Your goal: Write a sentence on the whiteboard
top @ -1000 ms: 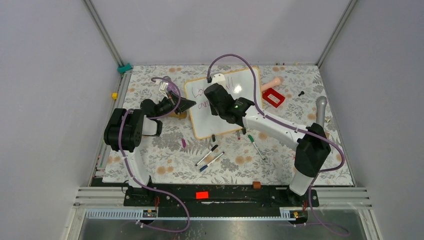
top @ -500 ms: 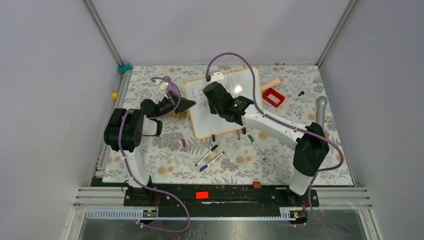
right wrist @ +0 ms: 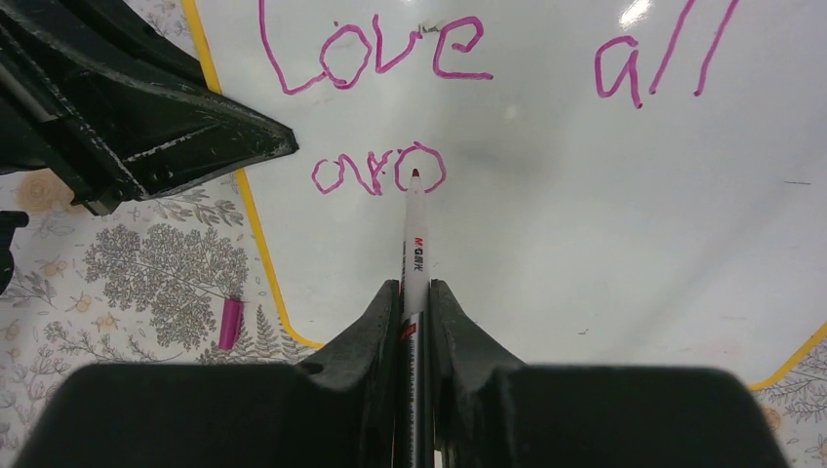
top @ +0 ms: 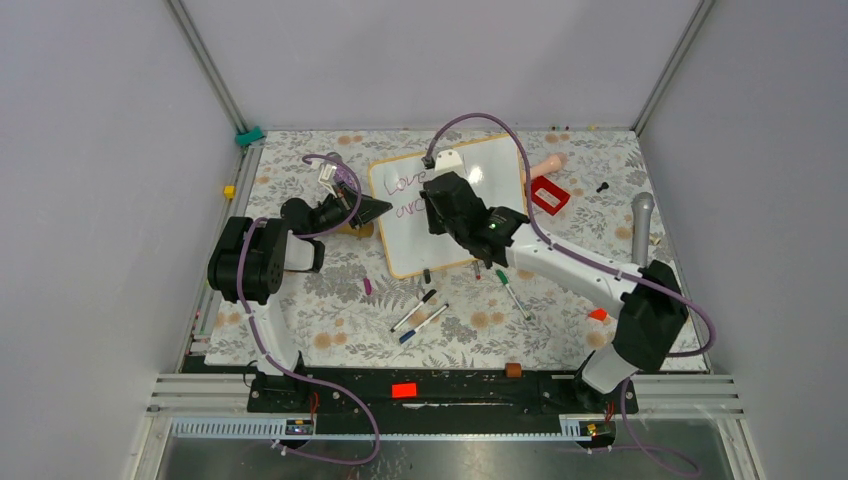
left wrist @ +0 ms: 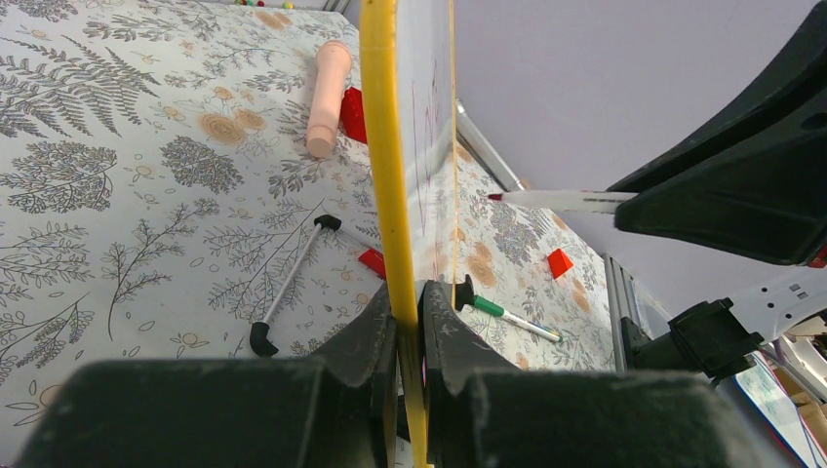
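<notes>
- Overhead, the whiteboard (top: 412, 245) was held skewed above the flowered table (top: 300, 300), towards the far middle. The left gripper (top: 372, 208) met its left edge, and the right gripper (top: 432, 195) hung over its upper left part. The sentence (top: 403, 186) showed as two short pinkish lines by that corner. Loose pens (top: 420, 310) lay near the board's near edge.
- From the left wrist, the left gripper's jaws were clamped on the board's thin yellow-orange frame, one finger on each face. A marker (left wrist: 561, 201) reached in from the right, its tip at or just off the glossy face.
- From the right wrist, the right gripper's jaws were closed on the marker's barrel, tip forward. "Love all" filled the first line. Below it stood "aro", with the tip inside the "o".
- Judged as an object, the board looked stiff and light, with a slick face that offers no hold. The frame edge is the place to grip, as the left gripper did. Held at one edge only, it might pivot under pen pressure, so light strokes suit it.
</notes>
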Controlling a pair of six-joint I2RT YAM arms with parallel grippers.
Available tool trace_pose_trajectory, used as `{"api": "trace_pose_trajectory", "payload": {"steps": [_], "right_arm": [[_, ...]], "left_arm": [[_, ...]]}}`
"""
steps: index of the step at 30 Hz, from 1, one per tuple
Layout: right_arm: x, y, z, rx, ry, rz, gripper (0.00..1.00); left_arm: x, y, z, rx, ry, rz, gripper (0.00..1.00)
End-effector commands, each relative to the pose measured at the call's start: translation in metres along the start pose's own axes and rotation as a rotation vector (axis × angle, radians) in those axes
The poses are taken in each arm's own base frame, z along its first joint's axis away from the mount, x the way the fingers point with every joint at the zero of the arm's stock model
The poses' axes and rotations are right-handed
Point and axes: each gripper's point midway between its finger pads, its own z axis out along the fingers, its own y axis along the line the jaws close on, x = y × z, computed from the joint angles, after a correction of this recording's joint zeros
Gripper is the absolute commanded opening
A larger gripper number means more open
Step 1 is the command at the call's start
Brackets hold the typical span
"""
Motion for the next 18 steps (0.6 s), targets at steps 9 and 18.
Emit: {"api": "trace_pose_trajectory", "payload": {"steps": [9, 18], "right_arm": [[-0.020, -0.014, -0.013, 0.005, -0.163, 0.026, 0.00], [-0.016, -0.014, -0.011, 0.002, -0.158, 0.039, 0.00]], "left_arm": [[0.020, 0.008, -0.007, 0.006, 0.041, 0.143, 0.00], [0.020, 0.009, -0.009, -0.003, 0.036, 0.169, 0.00]]}}
